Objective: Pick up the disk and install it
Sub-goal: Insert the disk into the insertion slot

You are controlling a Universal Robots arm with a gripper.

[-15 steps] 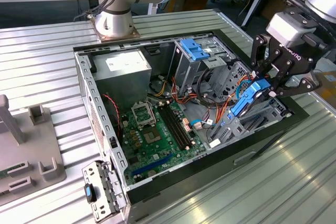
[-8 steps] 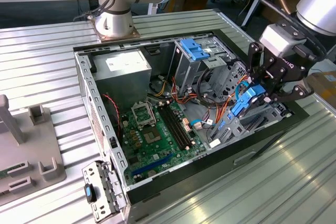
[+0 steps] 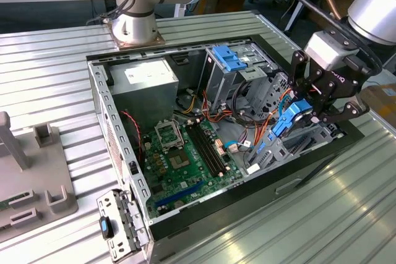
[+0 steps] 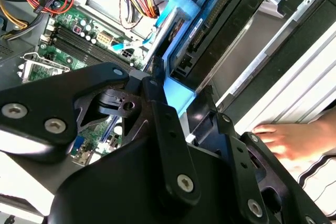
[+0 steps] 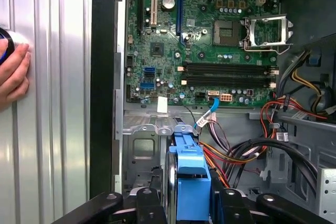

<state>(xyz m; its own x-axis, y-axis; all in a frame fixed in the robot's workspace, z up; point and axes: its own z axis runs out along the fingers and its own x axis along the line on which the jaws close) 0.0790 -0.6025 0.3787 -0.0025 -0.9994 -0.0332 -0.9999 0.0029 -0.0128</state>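
The disk, a dark drive in a bright blue carrier, hangs tilted over the drive bay at the corner of the open computer case on the exterior view's right. My gripper is shut on it from above, with black fingers on both sides. In the first wrist view the blue carrier of the disk sits between the fingers, above the grey metal bay. In the second wrist view the disk slants down toward the bay past the black fingers.
A green motherboard lies on the case floor, beside orange and black cables. A blue clip on a grey cage stands at the back. A person's hand rests on the ribbed table beside the case. A grey fixture lies at the exterior view's left.
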